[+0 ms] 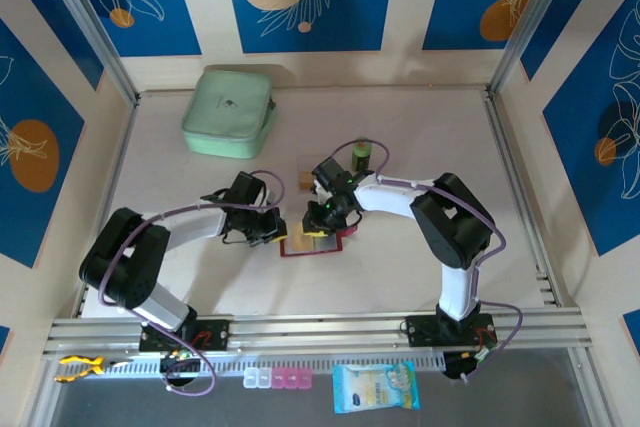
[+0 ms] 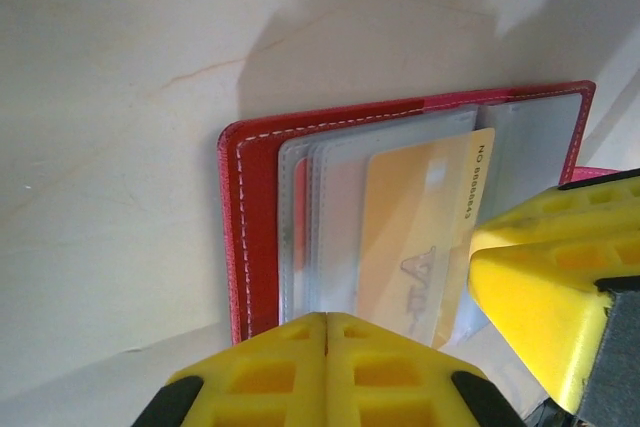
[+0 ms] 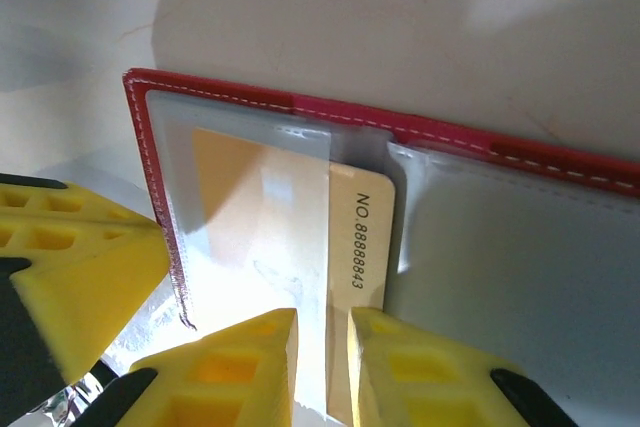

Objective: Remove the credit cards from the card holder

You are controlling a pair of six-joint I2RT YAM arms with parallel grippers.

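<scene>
Overhead, you are seeing the dark red card holder (image 1: pixel 312 244) lying open near the middle of the worktop (image 1: pixel 400 282). Up close, your left tool (image 2: pixel 325 335) is sitting closed over the clear sleeves (image 2: pixel 335 197). Your right tool (image 3: pixel 320 347) is partly open over the yellow credit card (image 3: pixel 365 237), which is sticking partway out, number showing.

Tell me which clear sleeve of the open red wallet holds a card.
The left sleeve in the right wrist view: a yellow card marked NO.8888843 sticks out of it toward the fold. The right sleeve beside it looks empty and plain grey.
</scene>
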